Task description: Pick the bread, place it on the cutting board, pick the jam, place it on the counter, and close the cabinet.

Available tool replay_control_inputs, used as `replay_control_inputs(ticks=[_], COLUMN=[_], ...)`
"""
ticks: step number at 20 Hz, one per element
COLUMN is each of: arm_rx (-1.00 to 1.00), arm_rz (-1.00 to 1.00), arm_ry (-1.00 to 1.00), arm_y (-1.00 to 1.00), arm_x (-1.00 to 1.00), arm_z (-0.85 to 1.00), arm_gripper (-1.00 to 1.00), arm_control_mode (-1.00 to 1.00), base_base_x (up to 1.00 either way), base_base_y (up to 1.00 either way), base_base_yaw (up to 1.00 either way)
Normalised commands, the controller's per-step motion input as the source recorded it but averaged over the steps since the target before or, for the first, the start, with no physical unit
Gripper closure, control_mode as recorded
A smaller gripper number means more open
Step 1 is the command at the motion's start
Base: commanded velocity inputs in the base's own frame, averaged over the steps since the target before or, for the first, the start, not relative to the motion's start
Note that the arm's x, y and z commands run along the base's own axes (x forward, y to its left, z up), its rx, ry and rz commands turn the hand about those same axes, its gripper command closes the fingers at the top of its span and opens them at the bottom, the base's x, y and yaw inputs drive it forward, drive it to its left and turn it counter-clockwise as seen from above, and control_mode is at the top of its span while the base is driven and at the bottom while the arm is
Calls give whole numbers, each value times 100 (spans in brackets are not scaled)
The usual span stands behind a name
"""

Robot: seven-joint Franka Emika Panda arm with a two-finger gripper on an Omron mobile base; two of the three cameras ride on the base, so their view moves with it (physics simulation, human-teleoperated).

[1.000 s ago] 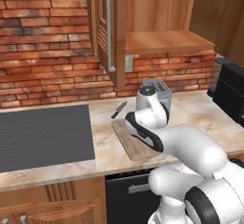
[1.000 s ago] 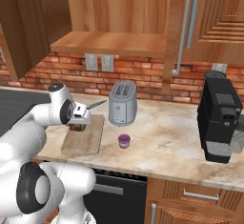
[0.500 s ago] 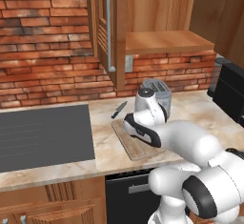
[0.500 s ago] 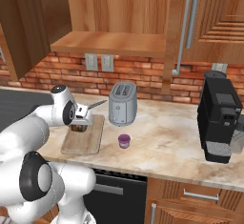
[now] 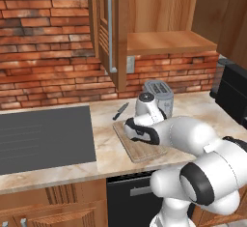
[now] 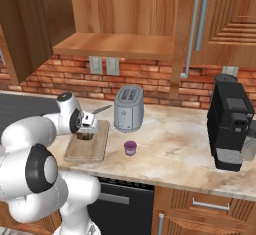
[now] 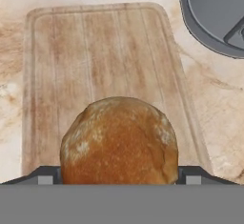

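The bread (image 7: 119,139), a round brown roll with a golden patch, sits between my fingertips, and my gripper (image 7: 119,175) is shut on it. It hangs low over the near part of the light-wood cutting board (image 7: 95,51). From the right base, my gripper (image 6: 85,134) holds the bread (image 6: 85,136) just above the cutting board (image 6: 90,149). The purple jam (image 6: 130,148) stands on the counter (image 6: 170,144), right of the board. The cabinet (image 6: 20,29) is open, its door swung out to the left over a bare shelf (image 6: 115,45).
A silver toaster (image 6: 129,108) stands behind the board, and a black-handled knife (image 5: 120,110) lies beside it. A black coffee machine (image 6: 231,121) is at the far right. The dark cooktop (image 5: 43,139) lies left of the board (image 5: 140,149).
My hand has sunk a little toward the cutting board, still holding the bread. The jam and the cabinet door have stayed put.
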Motion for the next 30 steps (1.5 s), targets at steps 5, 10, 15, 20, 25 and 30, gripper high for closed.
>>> replay_control_inputs(ticks=[5, 10, 15, 20, 25, 30], arm_rx=[2, 1, 2, 1, 0, 0], arm_rz=[0, 0, 0, 0, 0, 0], arm_ry=[2, 2, 2, 2, 1, 0], arm_y=[0, 0, 0, 0, 0, 0], arm_x=[10, 9, 3, 1, 0, 0], arm_z=[-14, -9, -6, -5, -9, -7], arm_gripper=[100, 100, 100, 100, -100, -100], arm_control_mode=[-100, -100, -100, -100, -100, -100], base_base_x=[0, 0, 0, 0, 0, 0], base_base_y=[0, 0, 0, 0, 0, 0], base_base_yaw=[0, 0, 0, 0, 0, 0])
